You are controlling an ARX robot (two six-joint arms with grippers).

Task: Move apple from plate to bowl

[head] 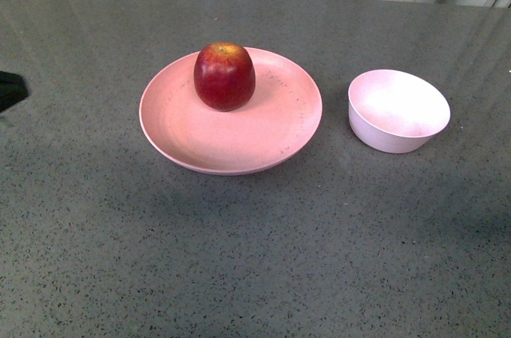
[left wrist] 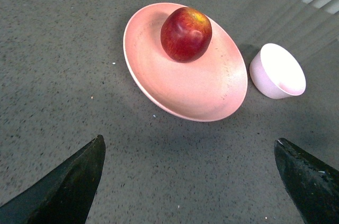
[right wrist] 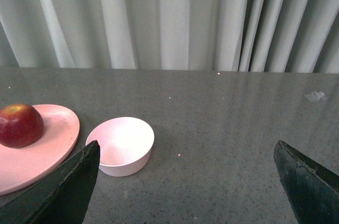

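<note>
The dark-red apple [head: 224, 76] sits on the far part of the wide pink plate [head: 239, 138] on the grey table. The small pale pink bowl [head: 398, 110] stands empty to the plate's right, apart from it. In the left wrist view the apple [left wrist: 186, 34], plate [left wrist: 196, 86] and bowl [left wrist: 277, 70] lie ahead of my open, empty left gripper [left wrist: 190, 147], which is well short of the plate. My right gripper [right wrist: 186, 150] is open and empty; the bowl [right wrist: 121, 145] lies just ahead of one fingertip [right wrist: 79, 176], with the apple [right wrist: 20, 125] and plate [right wrist: 37, 155] to the bowl's left.
A dark part [head: 11, 90] shows at the left edge of the front view. Pale curtains [right wrist: 169, 17] hang behind the table's far edge. A small pale scrap [right wrist: 315, 96] lies on the table far off in the right wrist view.
</note>
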